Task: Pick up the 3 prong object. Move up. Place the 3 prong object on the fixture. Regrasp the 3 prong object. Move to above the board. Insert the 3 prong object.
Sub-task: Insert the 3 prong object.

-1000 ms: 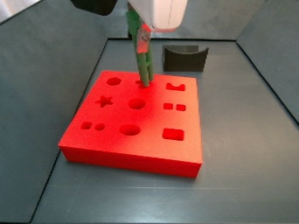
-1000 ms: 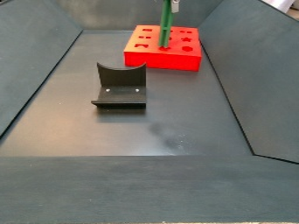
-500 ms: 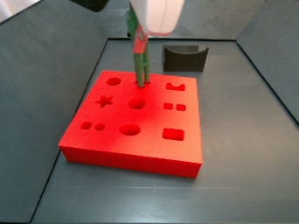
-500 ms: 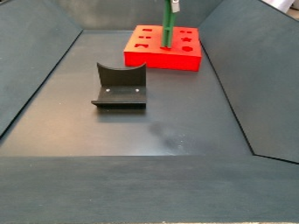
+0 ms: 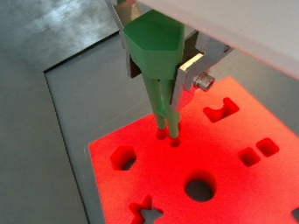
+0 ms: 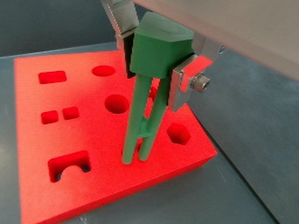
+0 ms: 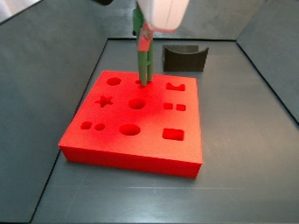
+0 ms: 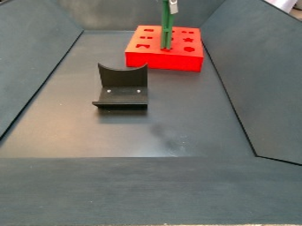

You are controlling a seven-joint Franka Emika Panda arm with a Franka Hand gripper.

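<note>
Barely lowered since before, gripper fingers clamp the 3 prong object upright, prongs on the board.

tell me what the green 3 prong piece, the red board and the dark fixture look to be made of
3 prong object, held upright in the gripper over the board: likely moulded plastic, matte uniform green with faceted edges.
Board: probably plastic or painted block, even matte red, clean-cut holes.
Fixture: dark matte, metal or plastic; unclear.
</note>
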